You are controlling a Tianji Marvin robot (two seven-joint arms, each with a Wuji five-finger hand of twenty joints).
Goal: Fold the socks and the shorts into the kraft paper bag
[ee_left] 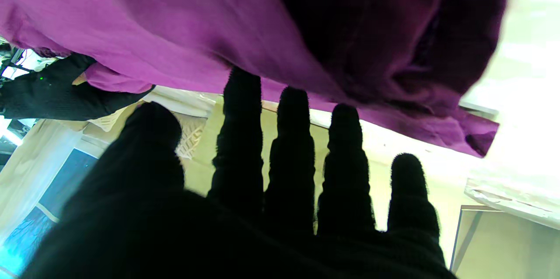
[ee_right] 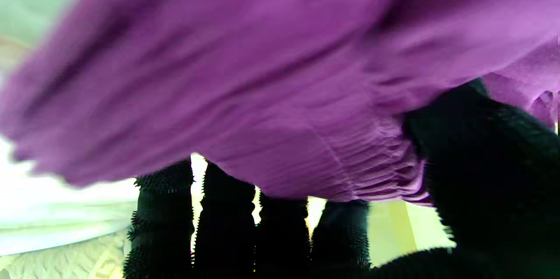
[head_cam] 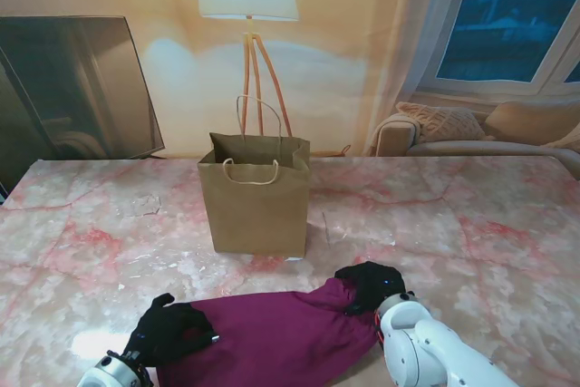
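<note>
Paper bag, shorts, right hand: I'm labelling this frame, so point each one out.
paper bag [head_cam: 258,210]: stand view, front wall.
shorts [head_cam: 272,337]: stand view, middle of the cloth.
right hand [head_cam: 370,285]: stand view, back of the hand.

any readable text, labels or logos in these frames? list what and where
None readable.
Kraft paper bag: plain brown face, no print visible.
Purple shorts: no tag or logo showing in any view.
Left robot hand and right robot hand: black gloves, no markings.
</note>
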